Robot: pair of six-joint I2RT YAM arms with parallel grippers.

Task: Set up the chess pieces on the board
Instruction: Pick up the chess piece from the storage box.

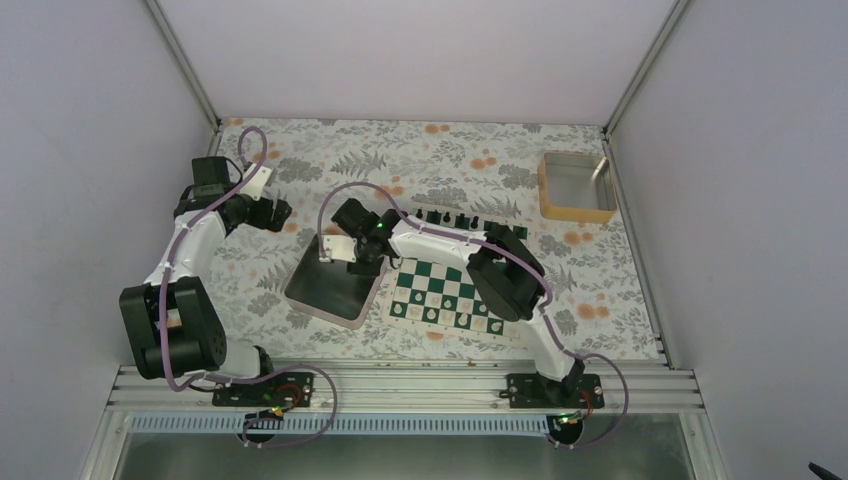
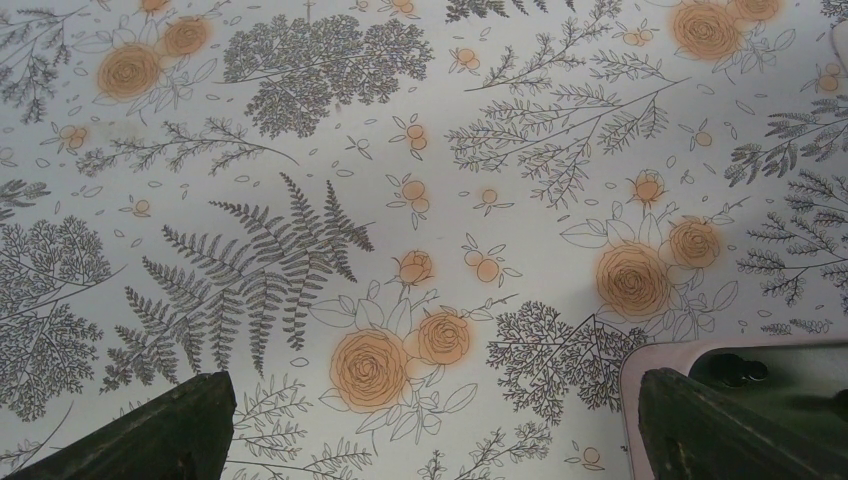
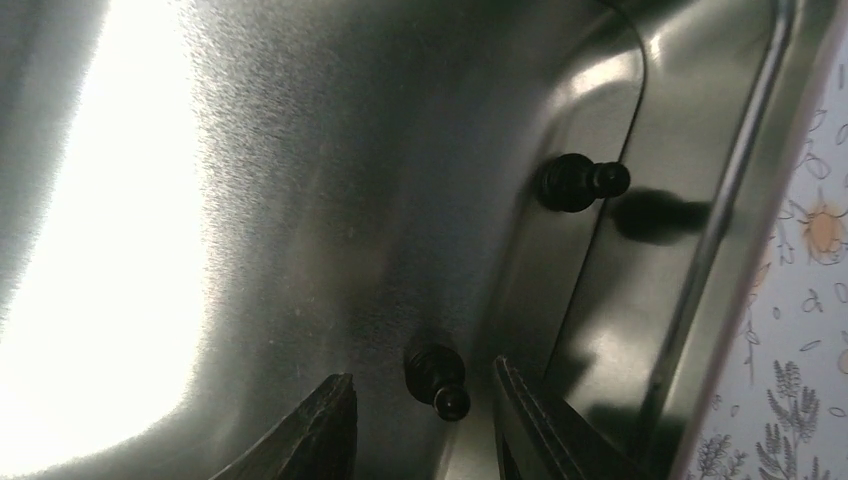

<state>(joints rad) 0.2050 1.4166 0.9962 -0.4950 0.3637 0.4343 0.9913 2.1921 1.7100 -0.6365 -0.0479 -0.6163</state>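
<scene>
We note the surface [image 2: 530,230] white, printed with grey ferns and orange roses; board [image 1: 440,296] checkered dark green and white; chess pieces [image 3: 578,183] black and white; tray [image 3: 300,200] silvery.

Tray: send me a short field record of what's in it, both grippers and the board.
tray: metal, left of the board
in tray: black pieces, two seen: one by the wall, one at the right gripper
right gripper: open, straddling that piece
left gripper: open, empty, over the tablecloth by the tray corner
board far edge: row of black pieces
</scene>
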